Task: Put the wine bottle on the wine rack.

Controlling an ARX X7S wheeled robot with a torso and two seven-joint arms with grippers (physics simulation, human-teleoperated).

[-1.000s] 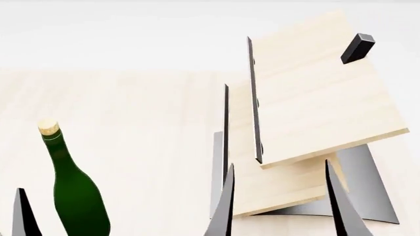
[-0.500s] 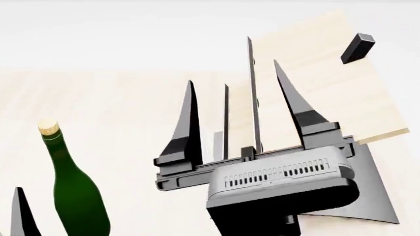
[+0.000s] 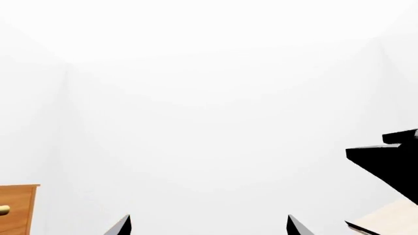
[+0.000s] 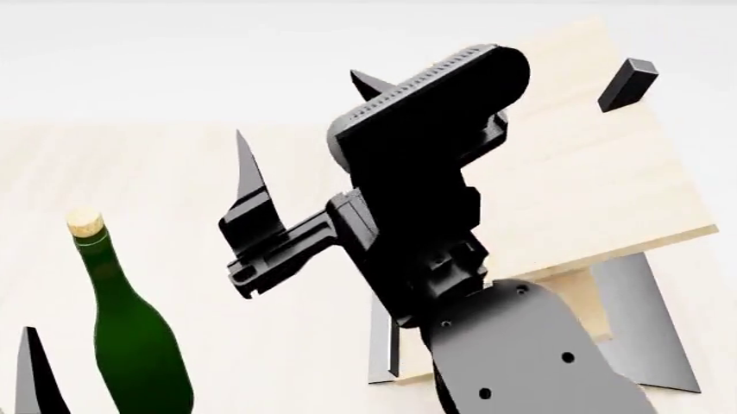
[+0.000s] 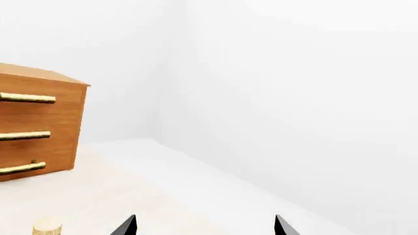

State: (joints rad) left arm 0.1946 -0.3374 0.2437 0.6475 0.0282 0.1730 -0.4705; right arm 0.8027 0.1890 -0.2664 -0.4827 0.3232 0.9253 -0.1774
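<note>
Left wrist view: the left hand (image 3: 208, 229) shows two dark fingertips spread apart on nothing, with a corner of the brown cabinet (image 3: 17, 208) at one edge and a slice of the wine rack (image 3: 390, 221) at the other.

Head view: the wine bottle (image 4: 129, 332) stands upright on the pale tabletop (image 4: 173, 172), well apart from the wine rack (image 4: 576, 172). The right hand (image 4: 302, 147) is raised in front of the rack, fingers spread, gripping nothing.

Right wrist view: the bottle's cork (image 5: 47, 227) sits by the spread fingertips (image 5: 125, 226), the brass-handled cabinet (image 5: 39, 122) beyond it.
</note>
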